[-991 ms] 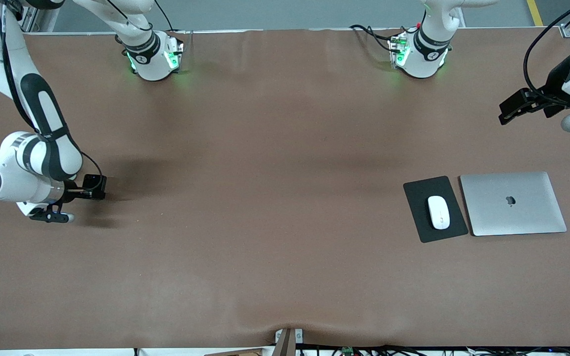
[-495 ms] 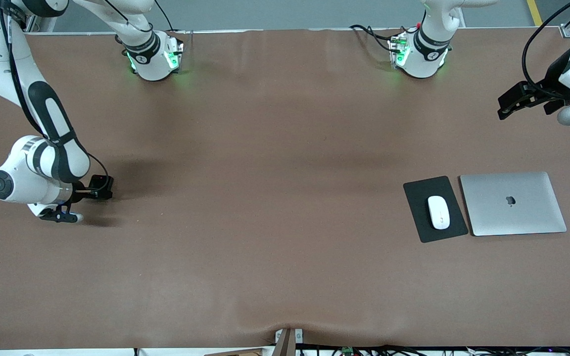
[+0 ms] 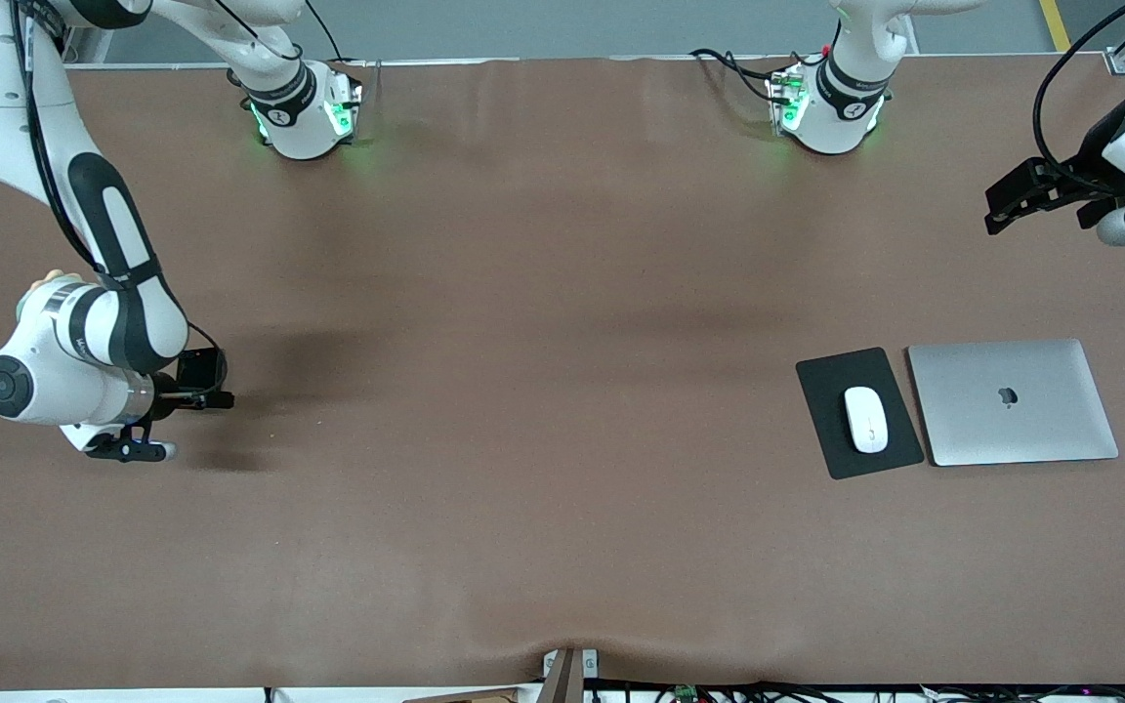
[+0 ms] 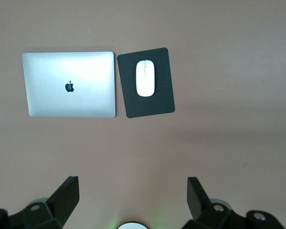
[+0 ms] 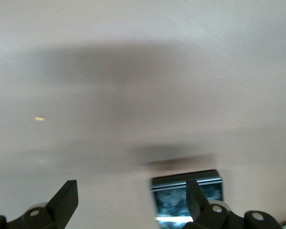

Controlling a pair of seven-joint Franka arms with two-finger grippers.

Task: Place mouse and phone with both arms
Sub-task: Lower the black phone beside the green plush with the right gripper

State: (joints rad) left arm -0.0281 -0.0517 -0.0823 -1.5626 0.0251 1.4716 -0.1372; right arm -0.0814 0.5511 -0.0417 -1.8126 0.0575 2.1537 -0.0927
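Nearest the front camera, toward the left arm's end of the brown table [image 3: 543, 488], the small glossy white oval mouse [image 3: 866, 419] lies on the flat black rectangular pad [image 3: 858, 412]. Just beside the pad sits a closed silver laptop [image 3: 1012, 401], closer to that end of the table. A touch farther from the camera, at the right arm's end, the right gripper [image 3: 193, 391] is low over the tabletop with its black fingers [image 5: 62, 200] spread wide, gripping nothing. The small black near-square phone [image 5: 187, 193] lies on the table by one fingertip, partly hidden by it; whether they touch I cannot tell. Farthest off, the left gripper [image 3: 1012, 200] hangs high over bare table, jaws wide apart and empty, and its wrist view looks down on mouse, pad and laptop.
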